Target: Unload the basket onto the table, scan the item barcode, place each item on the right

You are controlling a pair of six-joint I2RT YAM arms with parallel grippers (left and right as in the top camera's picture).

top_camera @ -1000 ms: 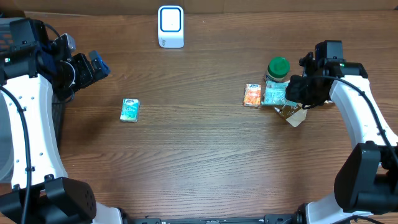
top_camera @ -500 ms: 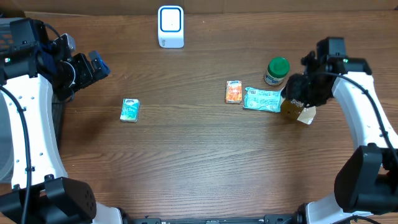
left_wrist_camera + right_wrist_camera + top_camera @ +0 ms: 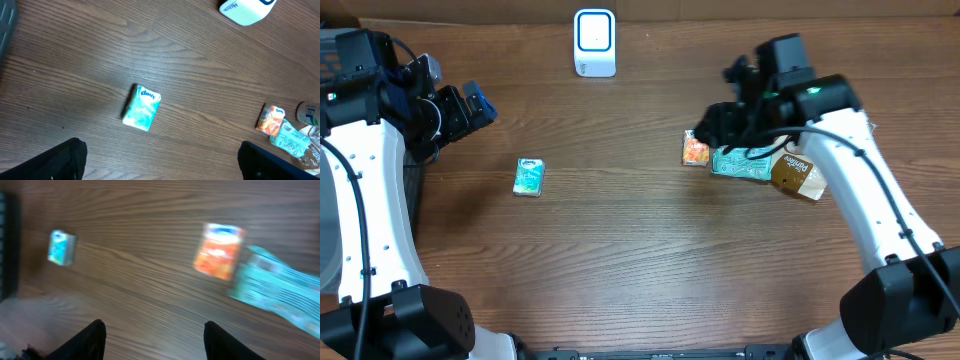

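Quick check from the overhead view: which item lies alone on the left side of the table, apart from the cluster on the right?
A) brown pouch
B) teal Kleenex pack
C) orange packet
B: the Kleenex pack lies by itself on the left, while the orange packet and brown pouch sit close together on the right.

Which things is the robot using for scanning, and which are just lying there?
For the job: white scanner; orange packet, probably next, near the right gripper.
Just lying about: tissue pack; teal packet; brown bag.
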